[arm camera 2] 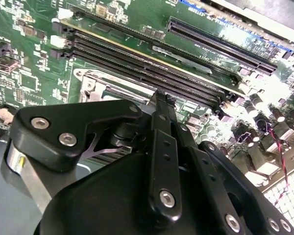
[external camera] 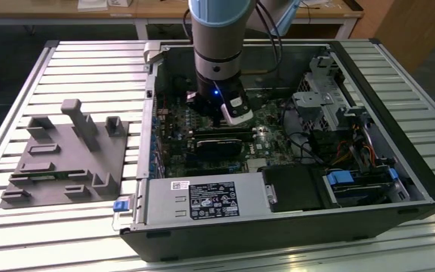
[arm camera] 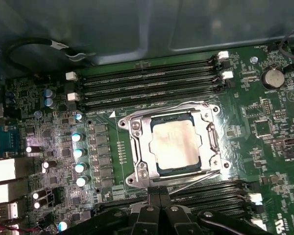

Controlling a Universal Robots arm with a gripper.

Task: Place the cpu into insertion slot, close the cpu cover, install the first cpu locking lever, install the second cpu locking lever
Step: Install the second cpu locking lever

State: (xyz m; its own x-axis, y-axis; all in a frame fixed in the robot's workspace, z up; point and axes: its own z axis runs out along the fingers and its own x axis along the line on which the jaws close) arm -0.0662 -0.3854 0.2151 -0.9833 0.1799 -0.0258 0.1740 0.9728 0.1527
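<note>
The cpu [arm camera: 176,142], a pale silvery square, lies flat in the insertion slot [arm camera: 123,122] on the green board. The cpu cover [arm camera: 138,147], a thin silvery frame, lies down around it. One thin wire locking lever [arm camera: 186,105] runs along the slot's far edge and another [arm camera: 196,177] along the edge nearest my fingers; whether either is latched I cannot tell. My gripper [arm camera: 159,192] is shut with nothing visible between its fingers, its tips just at that near edge. In the second wrist view the gripper [arm camera 2: 159,100] covers most of the slot's rim [arm camera 2: 95,83]. The exterior view has the gripper [external camera: 219,122] low inside the case.
Dark memory slots [arm camera: 147,85] flank the socket on two sides, and a row of capacitors [arm camera: 78,152] stands beside it. A black card [external camera: 217,144], a power supply [external camera: 202,201] and a drive cage [external camera: 323,107] crowd the case. A grey fixture [external camera: 66,158] sits at the exterior view's left.
</note>
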